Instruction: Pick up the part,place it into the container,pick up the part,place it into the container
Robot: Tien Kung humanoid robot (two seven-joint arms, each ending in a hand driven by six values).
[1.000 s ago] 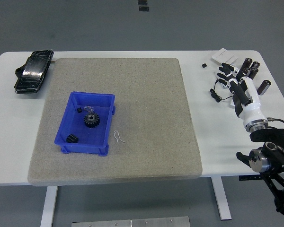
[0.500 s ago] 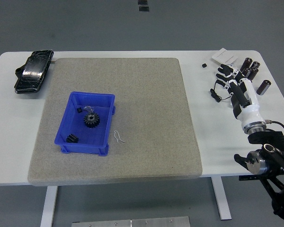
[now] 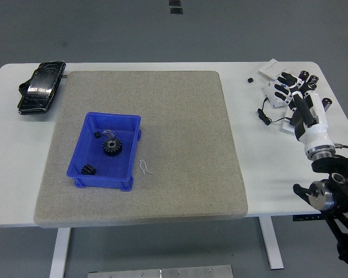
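Head view
Table (image 3: 162, 223): white, carrying a grey felt mat (image 3: 180, 168) that is covering most of its middle.
Container (image 3: 106, 150): blue open bin, sitting on the mat's left half, its long side running toward the near edge.
Part, gear (image 3: 111, 146): black toothed wheel with a centre hub, lying flat in the middle of the container.
Part, small block (image 3: 89, 169): black, ridged, resting in the container's near-left corner.
Part, tiny piece (image 3: 97, 134): black, lying near the container's far wall, beside a thin clear scrap.
Wire clip (image 3: 145, 167): thin pale bent wire, lying on the mat just beside the container's near-right corner.
Right hand (image 3: 289, 90): white and black, reaching over the table's far-right corner, fingers spread and released, grasping nothing.
Cylinders (image 3: 311, 80): dark, standing at the far-right corner, partly hidden behind the right hand.
Black pouch (image 3: 40, 87): glossy, lying at the table's far-left corner, off the mat.
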